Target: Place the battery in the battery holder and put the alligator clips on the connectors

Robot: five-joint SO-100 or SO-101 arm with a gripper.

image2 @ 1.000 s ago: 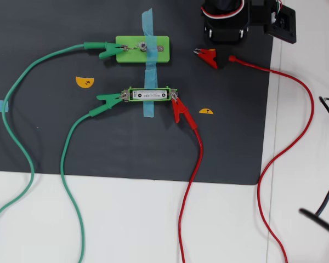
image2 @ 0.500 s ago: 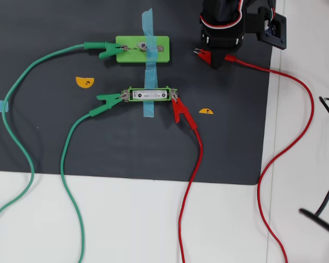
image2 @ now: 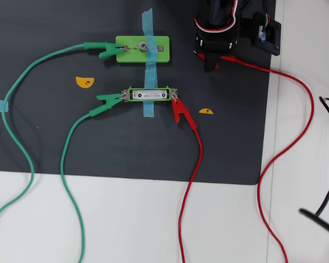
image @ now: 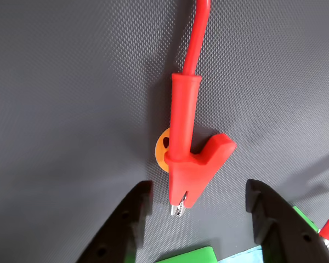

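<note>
Two black gripper (image: 194, 219) fingers spread apart, empty, either side of a red alligator clip (image: 189, 164) lying on the dark mat (image: 71, 82), battery (image2: 149, 95) seated in the battery holder (image2: 148, 89), green clip (image2: 108, 100) and second red clip (image2: 179, 108) at the holder's ends

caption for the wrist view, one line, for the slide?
Open gripper hovering over a loose red alligator clip lying on the dark mat.

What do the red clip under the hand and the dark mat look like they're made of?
The red clip looks like smooth matte plastic sleeving, with a bare shiny metal tip at its jaw end. The dark mat looks like woven or textured rubbery fabric: a fine grid pattern shows, though which one is unclear.
</note>
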